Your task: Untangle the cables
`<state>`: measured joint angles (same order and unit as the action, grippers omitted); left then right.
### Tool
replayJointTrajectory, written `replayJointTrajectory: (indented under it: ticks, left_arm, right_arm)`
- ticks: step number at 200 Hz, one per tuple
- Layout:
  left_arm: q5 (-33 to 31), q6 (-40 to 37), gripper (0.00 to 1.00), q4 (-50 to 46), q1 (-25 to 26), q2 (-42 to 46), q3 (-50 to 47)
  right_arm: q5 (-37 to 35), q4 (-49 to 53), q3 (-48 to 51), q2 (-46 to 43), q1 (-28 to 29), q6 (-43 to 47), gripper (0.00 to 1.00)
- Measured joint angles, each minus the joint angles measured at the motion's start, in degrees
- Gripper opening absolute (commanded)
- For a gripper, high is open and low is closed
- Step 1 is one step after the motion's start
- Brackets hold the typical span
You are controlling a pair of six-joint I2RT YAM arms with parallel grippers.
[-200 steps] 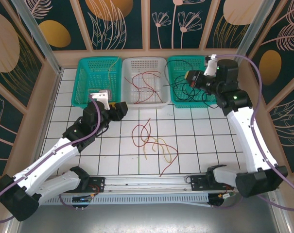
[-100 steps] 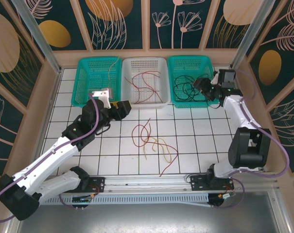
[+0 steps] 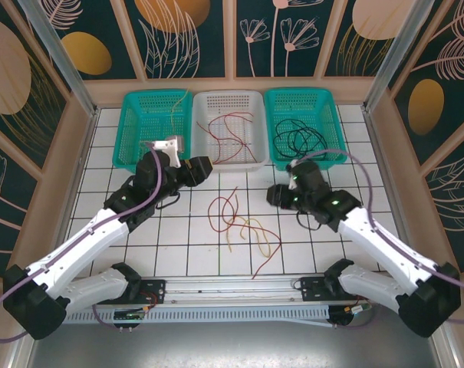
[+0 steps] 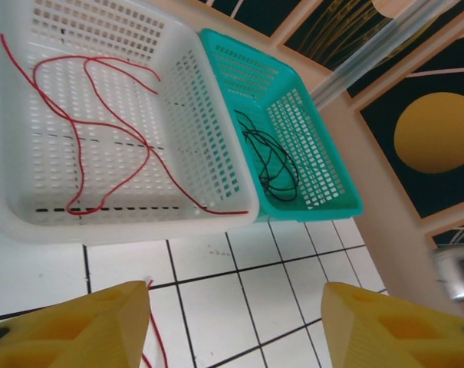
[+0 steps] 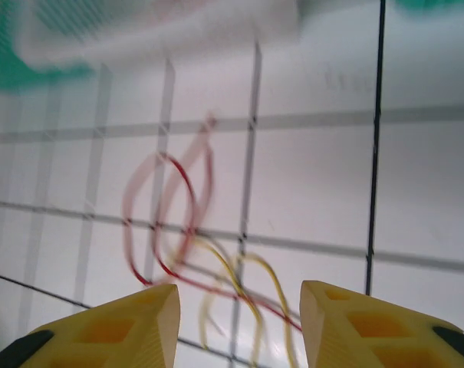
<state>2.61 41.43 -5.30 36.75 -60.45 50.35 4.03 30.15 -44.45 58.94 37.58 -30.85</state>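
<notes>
White gridded worktop (image 3: 178,238), dark floral panels all round, three baskets along its far edge.

Left teal basket (image 3: 132,130), far-left corner: one pale yellow cable (image 3: 176,107) inside.

Left gripper (image 3: 195,170): near the front wall of the white basket (image 3: 228,93). Its wrist view shows the fingers spread with nothing between them (image 4: 235,307).

White basket holds loose red cables (image 3: 230,126).

Tangle (image 3: 243,222), mid-worktop, nearer the front edge: red loops on its far-left side, pale yellow strands crossing them toward the near right. Touching neither gripper.

Right gripper (image 3: 276,195): just right of the tangle, well above the tiles. Released and empty, with the tangle ahead between its fingers in the blurred wrist view (image 5: 239,307).

Right teal basket (image 3: 327,115), far-right corner: black cables (image 3: 299,139) coiled inside.

Judgement: the step in hand looks like the right arm reaching for one strand.
- Let the arm settle before pinching.
- Aim for the far red loops, which lie apart from the yellow, not the crossing in the middle.
- Take one strand only.
- Lift slowly; if yellow rises too, pin it with the left gripper.
- Risk: dragging the whole knot.
</notes>
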Motion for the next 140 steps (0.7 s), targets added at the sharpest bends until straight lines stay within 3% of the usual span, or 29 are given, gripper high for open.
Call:
replayJointTrajectory:
  ticks: [47, 82, 112, 140]
  left_arm:
    - [1.62, 1.25, 0.5, 0.52, -0.24, -0.26, 1.05]
    - [2.43, 4.11, 0.46, 0.68, -2.71, 0.96, -0.72]
    - [4.35, 8.52, 0.42, 0.61, -8.31, 1.31, -4.61]
    - [5.16, 10.75, 0.42, -0.2, -10.19, 1.46, -6.78]
  right_arm:
    - [-2.1, 2.21, 1.27, 14.58, 11.47, 0.37, 0.41]
    - [-3.8, 1.53, -6.38, 25.31, 17.73, 2.82, 0.39]
    - [-4.09, -2.03, -13.9, 33.62, 19.65, 5.11, 0.26]
    - [-3.98, -4.07, -19.1, 40.85, 19.63, 4.96, 0.24]
